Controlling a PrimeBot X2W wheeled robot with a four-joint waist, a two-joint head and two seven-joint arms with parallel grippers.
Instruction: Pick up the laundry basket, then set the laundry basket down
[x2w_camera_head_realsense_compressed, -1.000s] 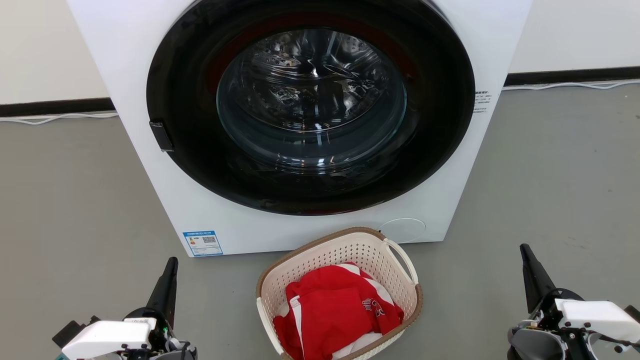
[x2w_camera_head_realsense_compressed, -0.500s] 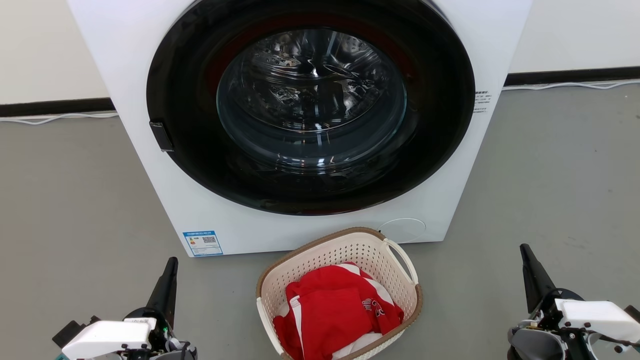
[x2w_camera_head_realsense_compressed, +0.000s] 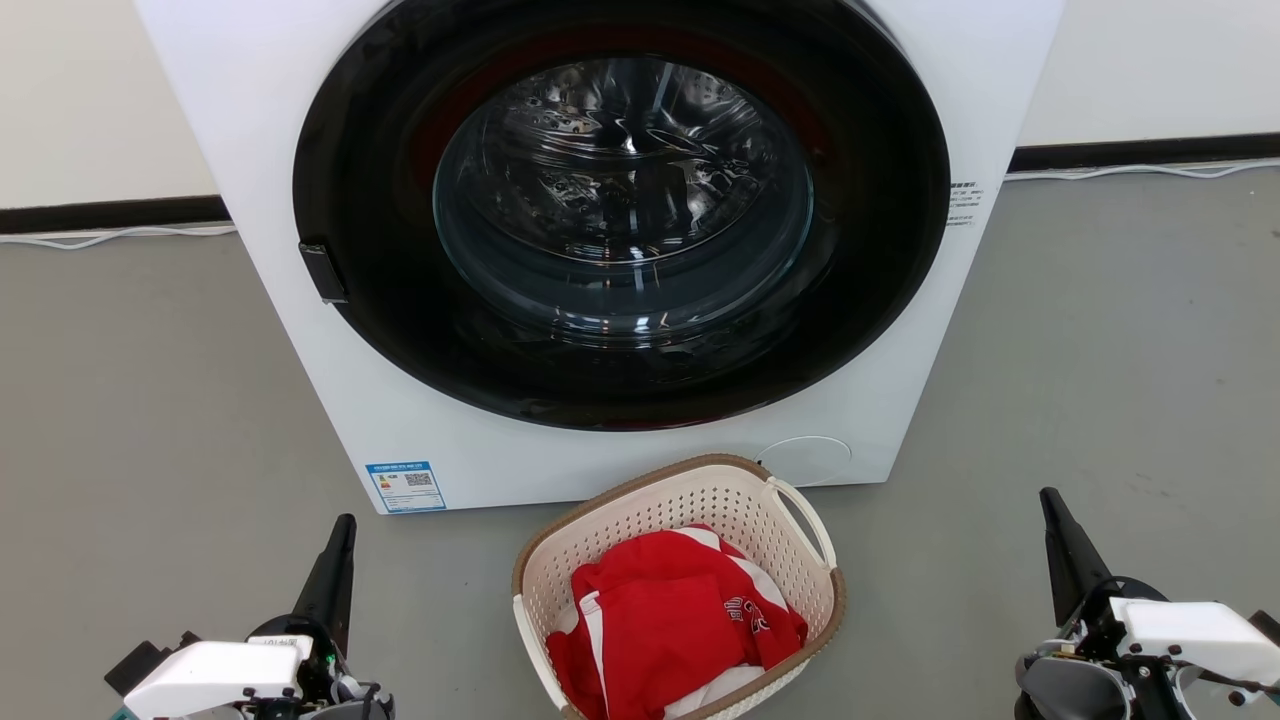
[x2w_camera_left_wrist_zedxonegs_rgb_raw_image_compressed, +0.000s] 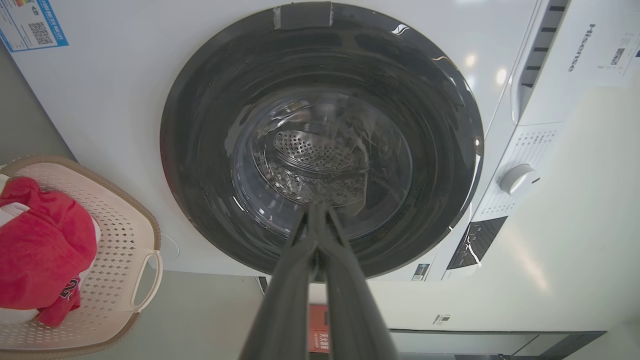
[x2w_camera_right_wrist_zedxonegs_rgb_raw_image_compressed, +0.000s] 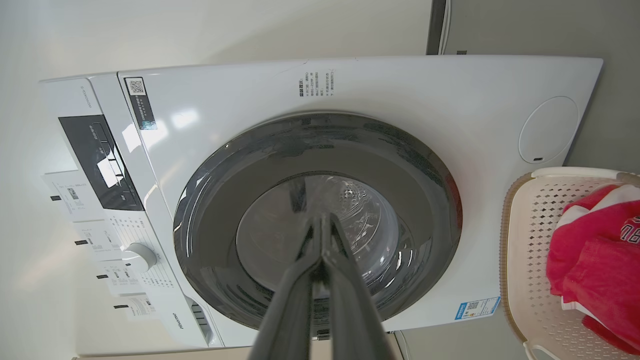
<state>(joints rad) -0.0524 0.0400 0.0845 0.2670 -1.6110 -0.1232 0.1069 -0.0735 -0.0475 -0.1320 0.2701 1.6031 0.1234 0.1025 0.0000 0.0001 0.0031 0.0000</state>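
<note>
Left pincer at lower left, fingers pressed together, holding nothing. The laundry basket sits on the floor just before the washer, between both pincers (its near edge is cut off), with a red garment inside. Right pincer is likewise closed and empty.

The brand name Hisense stands on the washer's top panel, up and right of the left gripper's tips in the left wrist view. A blue QR-code label on the washer's front, just ahead of that gripper, is too small to read, like the white print on the red garment to its right.
</note>
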